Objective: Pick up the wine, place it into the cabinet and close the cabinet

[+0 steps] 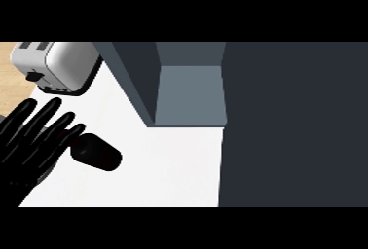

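Wine (97,151) stands dark on the white counter (173,165), touching my left hand (32,141) — not yet gripped.

My fingers are spread straight beside it, so I judge I'm at the pick-up: next I curl round it, then carry it right into the open cabinet (191,92) — toaster (54,63) sits behind.

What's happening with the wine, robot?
Left hand open, beside wine. Wine on counter, not yet lifted. Cabinet open, path looks clear. Right hand unseen.
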You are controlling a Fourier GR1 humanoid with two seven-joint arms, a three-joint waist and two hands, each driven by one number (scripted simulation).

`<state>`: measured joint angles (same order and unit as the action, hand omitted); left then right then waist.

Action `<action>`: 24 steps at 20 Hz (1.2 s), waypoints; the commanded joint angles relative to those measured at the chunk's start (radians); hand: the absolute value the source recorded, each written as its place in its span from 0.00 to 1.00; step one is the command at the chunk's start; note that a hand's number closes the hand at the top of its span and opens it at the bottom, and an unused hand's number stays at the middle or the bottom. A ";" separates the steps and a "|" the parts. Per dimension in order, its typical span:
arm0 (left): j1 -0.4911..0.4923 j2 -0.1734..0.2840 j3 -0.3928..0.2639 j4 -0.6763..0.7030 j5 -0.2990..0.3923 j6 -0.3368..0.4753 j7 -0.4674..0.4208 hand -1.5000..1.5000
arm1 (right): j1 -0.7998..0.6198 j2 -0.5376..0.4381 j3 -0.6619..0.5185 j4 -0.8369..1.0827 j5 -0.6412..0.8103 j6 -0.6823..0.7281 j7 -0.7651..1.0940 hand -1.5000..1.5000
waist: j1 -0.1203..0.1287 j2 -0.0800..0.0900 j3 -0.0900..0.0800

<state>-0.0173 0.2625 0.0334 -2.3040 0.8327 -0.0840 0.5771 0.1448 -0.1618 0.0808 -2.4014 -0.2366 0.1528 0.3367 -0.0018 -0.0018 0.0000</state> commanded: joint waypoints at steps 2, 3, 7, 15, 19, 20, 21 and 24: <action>0.018 0.011 0.063 -0.061 0.082 0.026 0.056 0.00 | -0.082 -0.001 -0.001 -0.147 -0.030 -0.075 0.177 0.00 | 0.007 0.000 -0.001; -0.028 -0.025 -0.008 -0.053 -0.009 0.085 0.060 0.00 | -0.052 0.009 -0.015 -0.097 -0.014 -0.038 0.102 0.00 | 0.001 0.000 0.000; -0.001 0.005 0.085 -0.074 0.057 0.064 0.082 0.00 | 0.033 -0.021 -0.059 -0.171 -0.076 0.001 0.114 0.00 | -0.001 -0.001 0.000; -0.054 0.043 0.210 0.016 0.078 0.044 0.104 0.00 | -0.090 -0.004 -0.042 -0.161 -0.033 -0.063 0.193 0.00 | 0.000 0.000 0.000; -0.082 0.113 0.318 0.075 0.119 0.024 0.135 0.00 | -0.063 0.011 -0.016 -0.198 -0.007 -0.081 0.202 0.00 | -0.003 -0.001 -0.001; -0.089 0.116 0.304 0.023 0.132 0.059 0.176 0.00 | -0.114 0.002 -0.059 -0.084 -0.024 -0.044 0.140 0.00 | 0.002 0.000 0.000; -0.119 0.095 0.263 0.073 0.062 0.069 0.132 0.00 | -0.083 0.017 0.008 -0.227 -0.001 -0.105 0.256 0.00 | -0.007 -0.001 0.000; -0.130 0.117 0.329 0.171 0.124 -0.009 0.123 0.00 | -0.137 0.002 -0.007 -0.166 0.022 -0.086 0.230 0.00 | -0.004 0.001 0.000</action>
<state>-0.1170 0.3673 0.3414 -2.2108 0.9582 -0.0635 0.7114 0.0055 -0.1545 0.0649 -2.4229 -0.2109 0.0857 0.4866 -0.0033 -0.0019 -0.0003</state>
